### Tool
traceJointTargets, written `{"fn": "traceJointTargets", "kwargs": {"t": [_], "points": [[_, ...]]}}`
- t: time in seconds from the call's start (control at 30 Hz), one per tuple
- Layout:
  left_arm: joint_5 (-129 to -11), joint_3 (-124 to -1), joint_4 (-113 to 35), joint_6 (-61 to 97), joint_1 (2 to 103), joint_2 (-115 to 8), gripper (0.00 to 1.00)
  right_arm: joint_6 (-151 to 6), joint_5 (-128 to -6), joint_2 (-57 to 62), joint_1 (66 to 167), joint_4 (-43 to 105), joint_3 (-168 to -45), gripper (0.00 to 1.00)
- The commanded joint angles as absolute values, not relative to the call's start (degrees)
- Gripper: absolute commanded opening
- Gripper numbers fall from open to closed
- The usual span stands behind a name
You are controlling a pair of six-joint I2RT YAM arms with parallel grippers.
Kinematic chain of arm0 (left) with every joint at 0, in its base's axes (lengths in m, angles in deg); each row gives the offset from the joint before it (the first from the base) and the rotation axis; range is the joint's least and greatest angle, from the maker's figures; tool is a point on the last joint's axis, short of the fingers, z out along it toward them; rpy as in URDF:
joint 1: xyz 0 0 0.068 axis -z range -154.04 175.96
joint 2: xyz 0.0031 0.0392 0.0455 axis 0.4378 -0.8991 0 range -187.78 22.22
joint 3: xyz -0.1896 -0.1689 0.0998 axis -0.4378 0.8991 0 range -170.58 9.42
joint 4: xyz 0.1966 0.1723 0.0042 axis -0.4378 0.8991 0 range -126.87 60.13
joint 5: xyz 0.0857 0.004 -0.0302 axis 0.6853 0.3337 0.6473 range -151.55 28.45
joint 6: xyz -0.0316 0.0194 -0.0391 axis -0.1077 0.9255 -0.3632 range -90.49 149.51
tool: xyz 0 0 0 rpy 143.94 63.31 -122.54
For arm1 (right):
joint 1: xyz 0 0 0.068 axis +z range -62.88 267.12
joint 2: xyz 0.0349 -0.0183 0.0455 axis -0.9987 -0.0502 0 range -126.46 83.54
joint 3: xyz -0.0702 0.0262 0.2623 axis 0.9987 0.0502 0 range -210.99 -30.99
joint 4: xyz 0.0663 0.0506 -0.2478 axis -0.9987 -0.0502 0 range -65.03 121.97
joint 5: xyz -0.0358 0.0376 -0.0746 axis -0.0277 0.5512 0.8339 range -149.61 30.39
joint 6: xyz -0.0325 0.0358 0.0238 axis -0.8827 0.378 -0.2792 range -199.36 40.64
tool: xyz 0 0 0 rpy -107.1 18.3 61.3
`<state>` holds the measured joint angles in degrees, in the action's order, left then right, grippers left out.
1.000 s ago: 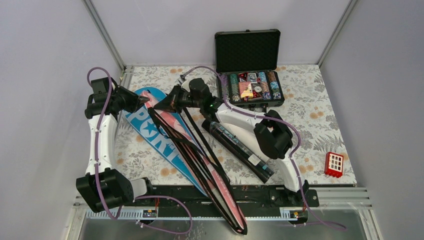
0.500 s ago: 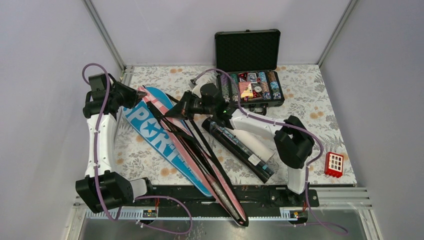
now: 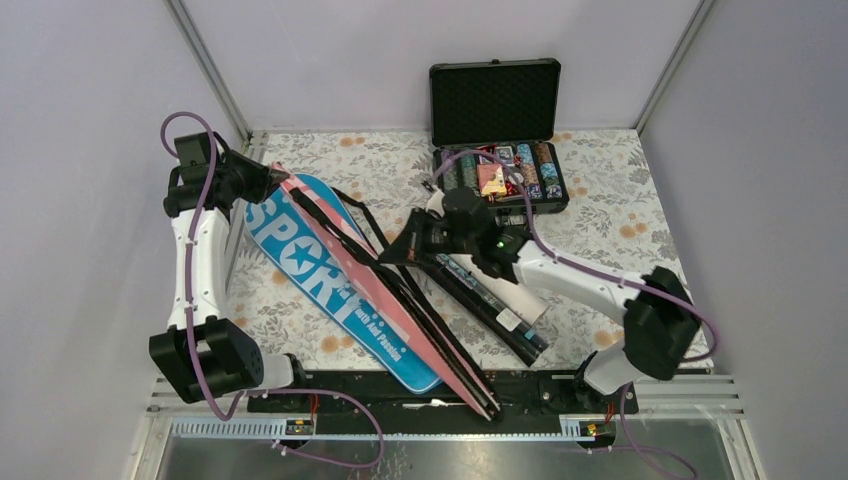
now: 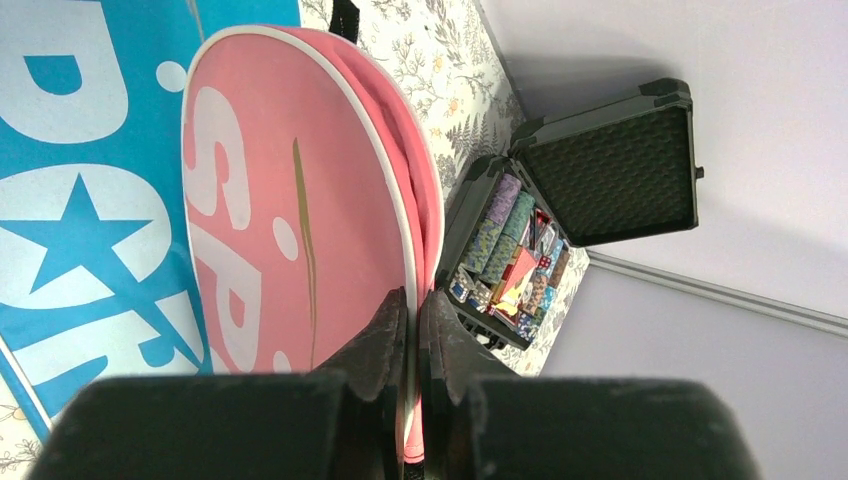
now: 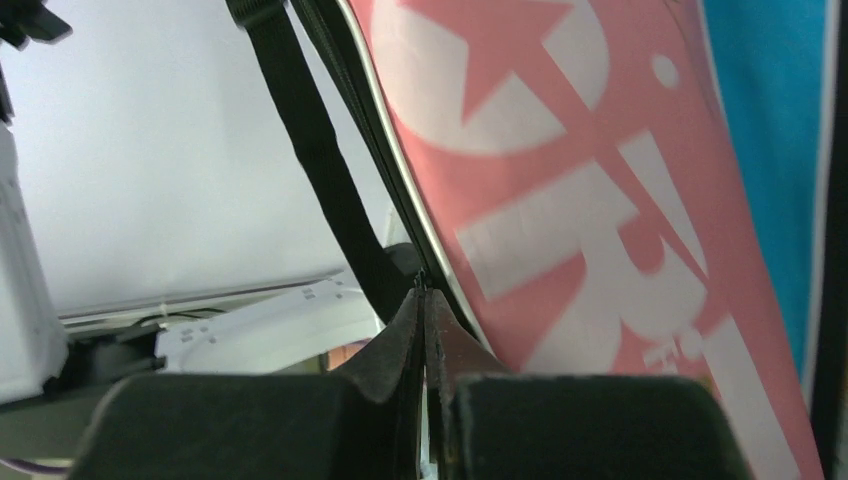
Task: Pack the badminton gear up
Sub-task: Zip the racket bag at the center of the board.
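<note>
Left tool: closed – its fingers pinch the white-piped rim at the rounded head of the pink racket-shaped fabric cover, at about 10 o'clock on the floral-patterned worktop.
Right tool: closed, its tips meeting on the dark zip edge of the same pink cover, just beside a black strap, near the middle of the worktop.
Pink cover: stretched between the two tools, standing on edge; it runs from 10 o'clock down to the near rail at 6 o'clock.
Blue racket-shaped fabric cover with white "SPORT" lettering: flat on the worktop, partly under the pink one, at 8 o'clock of it.
Long dark tube: lies at 3 o'clock of the pink cover – a white tube touches its far side.
Open black hard case of poker chips: at 12 o'clock, lid upright.
</note>
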<state>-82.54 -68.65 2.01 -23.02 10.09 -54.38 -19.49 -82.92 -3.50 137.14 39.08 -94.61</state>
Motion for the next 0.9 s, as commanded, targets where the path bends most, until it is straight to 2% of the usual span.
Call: {"fn": "traceJointTargets", "kwargs": {"t": [0.0, 0.53, 0.87], "points": [[-80.96, -73.79, -6.46, -21.86, 8.75, -55.04, 0.00, -25.26, -81.23, 4.77, 136.63, 31.40, -88.00, 0.00], [-79.66, -79.33, -3.21, -15.89, 8.30, -60.69, 0.00, -32.25, -72.08, 22.07, 135.98, 11.61, -78.11, 0.00], [-79.28, -83.71, -0.37, -10.92, 7.80, -65.68, 0.00, -32.52, -60.04, 29.79, 135.99, -1.68, -76.86, 0.00]]}}
